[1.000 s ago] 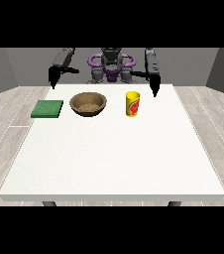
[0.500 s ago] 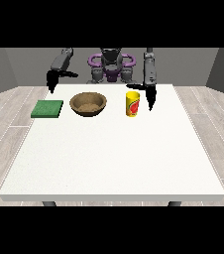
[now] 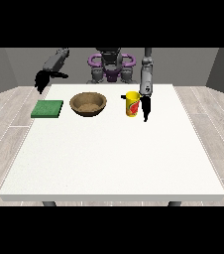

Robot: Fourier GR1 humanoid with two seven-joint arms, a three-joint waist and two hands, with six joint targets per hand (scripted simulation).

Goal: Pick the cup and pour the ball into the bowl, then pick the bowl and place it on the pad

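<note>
A yellow cup (image 3: 131, 103) with a red mark stands upright on the white table (image 3: 114, 149), right of centre at the back. The ball is not visible. A brown bowl (image 3: 88, 103) sits to the cup's left. A green pad (image 3: 47, 108) lies flat further left. The hand at the view's right (image 3: 145, 108) hangs just beside the cup's right side, fingers pointing down and relaxed, holding nothing. The hand at the view's left (image 3: 42, 81) is raised above the table's back left corner, behind the pad, holding nothing.
The robot's torso (image 3: 111, 64) stands behind the table's far edge. A wide bare stretch of table lies in front of the three objects.
The hand at the view's right has come down and in towards the cup's right side. The hand at the view's left has moved slightly outwards and stayed raised.
</note>
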